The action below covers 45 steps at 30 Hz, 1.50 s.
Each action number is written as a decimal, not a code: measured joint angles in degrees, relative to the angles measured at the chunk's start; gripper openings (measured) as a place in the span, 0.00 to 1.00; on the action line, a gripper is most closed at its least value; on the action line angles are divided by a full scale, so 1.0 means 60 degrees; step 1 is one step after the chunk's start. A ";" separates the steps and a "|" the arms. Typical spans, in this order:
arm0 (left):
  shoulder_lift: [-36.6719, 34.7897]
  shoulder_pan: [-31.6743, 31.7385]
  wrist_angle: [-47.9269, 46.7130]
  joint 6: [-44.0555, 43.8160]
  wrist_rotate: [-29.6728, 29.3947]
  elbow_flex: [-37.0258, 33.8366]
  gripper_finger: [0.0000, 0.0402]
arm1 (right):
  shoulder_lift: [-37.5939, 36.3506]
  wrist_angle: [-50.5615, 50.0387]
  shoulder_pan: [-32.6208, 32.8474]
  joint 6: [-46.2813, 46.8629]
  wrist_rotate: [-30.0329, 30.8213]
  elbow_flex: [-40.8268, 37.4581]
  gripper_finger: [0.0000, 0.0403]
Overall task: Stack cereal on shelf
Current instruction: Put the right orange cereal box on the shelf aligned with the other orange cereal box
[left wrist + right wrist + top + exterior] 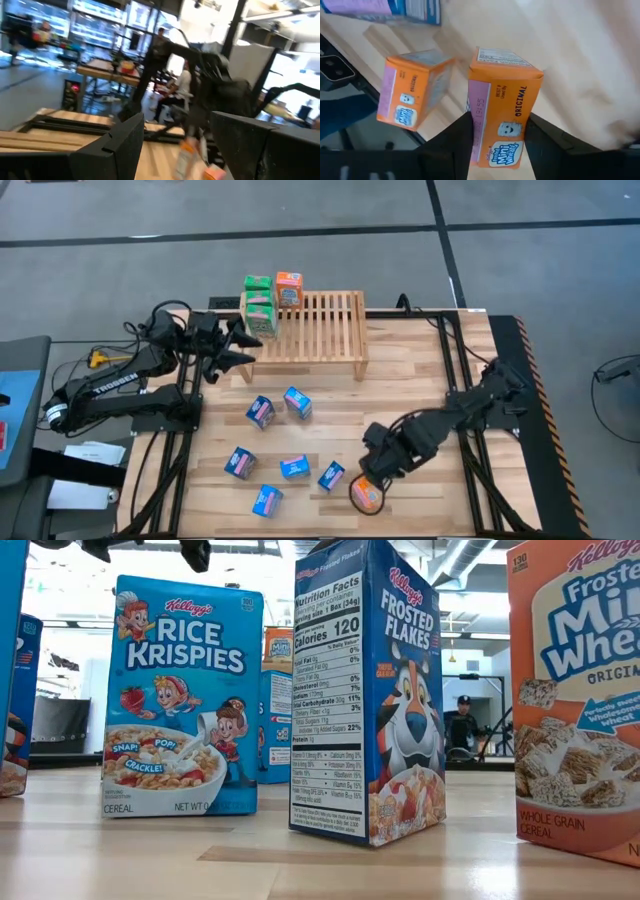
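We note the right pincer [372, 488] raised over the near right part of the table [420, 380], its fingers [455, 145] set on either side of an orange cereal box [502, 112] and touching its side faces. The box is held upright, long axis vertical, top flap toward the wrist camera, the "ORIGINAL" lettering running along its height. A second orange box [410, 90] sits on the table below it, tilted. In the low view an orange Mini-Wheats box [575, 700] stands at the right edge.

Six blue boxes [260, 412] lie scattered across the middle of the table, turned at different angles; in the low view two of them stand upright, Rice Krispies [185, 695] and Frosted Flakes [370, 690].

The shelf [320, 325] sits at the far side, slats running front to back. On its left end stand green boxes [258, 302] and an orange box [289, 288].

The left pincer [245, 348] hovers just left of the shelf, fingers [115, 145] spread, nothing between them.
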 joint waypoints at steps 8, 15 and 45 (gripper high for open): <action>0.0313 -0.0369 0.0046 -0.0236 0.0790 0.0000 0.54 | -0.0005 -0.1231 -0.1185 -0.2356 0.0553 0.2213 0.45; 0.1956 -0.1600 0.0078 0.0635 0.0737 0.0861 0.54 | 0.0000 -0.1195 -0.2173 -0.3874 0.0746 0.3077 0.45; 0.7690 -0.3087 -0.2073 0.3714 0.0691 0.4784 0.89 | -0.0004 0.0654 -0.3337 -0.6174 0.0993 0.3245 0.45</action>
